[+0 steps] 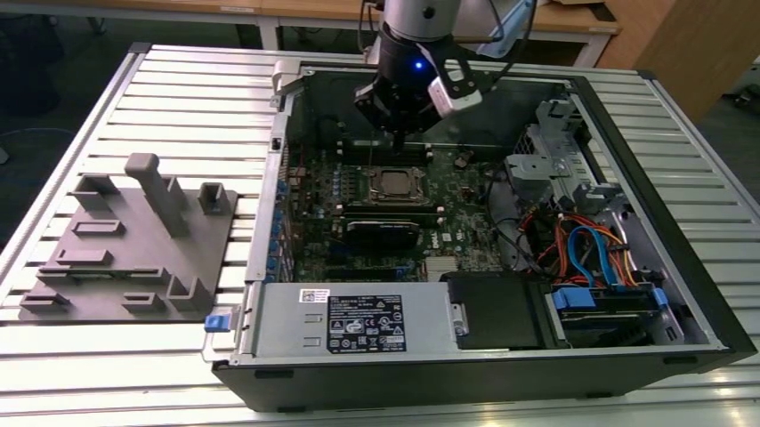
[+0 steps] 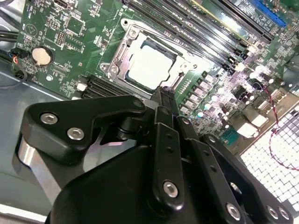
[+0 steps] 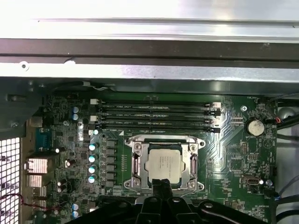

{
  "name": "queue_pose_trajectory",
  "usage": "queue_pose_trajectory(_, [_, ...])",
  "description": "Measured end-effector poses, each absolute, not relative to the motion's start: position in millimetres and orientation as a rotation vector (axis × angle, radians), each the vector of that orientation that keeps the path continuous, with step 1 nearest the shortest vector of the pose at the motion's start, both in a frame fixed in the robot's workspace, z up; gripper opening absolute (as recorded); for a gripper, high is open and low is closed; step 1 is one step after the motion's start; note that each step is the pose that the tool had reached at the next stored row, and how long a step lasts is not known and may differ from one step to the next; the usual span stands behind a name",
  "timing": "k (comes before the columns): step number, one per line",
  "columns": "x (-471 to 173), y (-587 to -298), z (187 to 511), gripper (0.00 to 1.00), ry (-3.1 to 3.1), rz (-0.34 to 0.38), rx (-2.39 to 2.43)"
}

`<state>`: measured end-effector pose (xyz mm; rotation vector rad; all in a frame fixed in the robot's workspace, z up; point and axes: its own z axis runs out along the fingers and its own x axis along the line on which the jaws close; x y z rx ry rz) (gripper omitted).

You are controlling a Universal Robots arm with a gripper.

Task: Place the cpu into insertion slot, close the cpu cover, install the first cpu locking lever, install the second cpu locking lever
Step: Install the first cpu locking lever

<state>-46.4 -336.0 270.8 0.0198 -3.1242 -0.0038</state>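
Note:
The cpu [image 3: 164,165] lies flat in the insertion slot [image 3: 133,183] on the green motherboard, its silvery top also plain in the second wrist view [image 2: 148,66]. The cpu cover [image 3: 195,164] is down around it, a metal frame [image 2: 122,52] framing the chip. My gripper [image 1: 398,140] hangs just above the board, beside the socket's edge that faces the memory slots. Its black fingers [image 2: 164,95] are pressed together with nothing between them, and their tip [image 3: 159,186] sits at the socket's rim. In the exterior view the cpu [image 1: 396,183] is just in front of the gripper.
The board sits in an open computer case [image 1: 665,187]. Long black memory slots [image 3: 156,115] run beside the socket. A black card [image 1: 380,234], a power supply [image 1: 344,322], coloured cables [image 1: 582,249] and a drive cage [image 1: 540,165] crowd the case. A grey fixture plate [image 1: 125,262] lies at the exterior view's left.

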Motion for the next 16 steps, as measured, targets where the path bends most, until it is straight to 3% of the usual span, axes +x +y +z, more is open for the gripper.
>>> queue_pose_trajectory(16, [-46.4,-336.0,270.7,0.10,-3.124,-0.004,0.044])
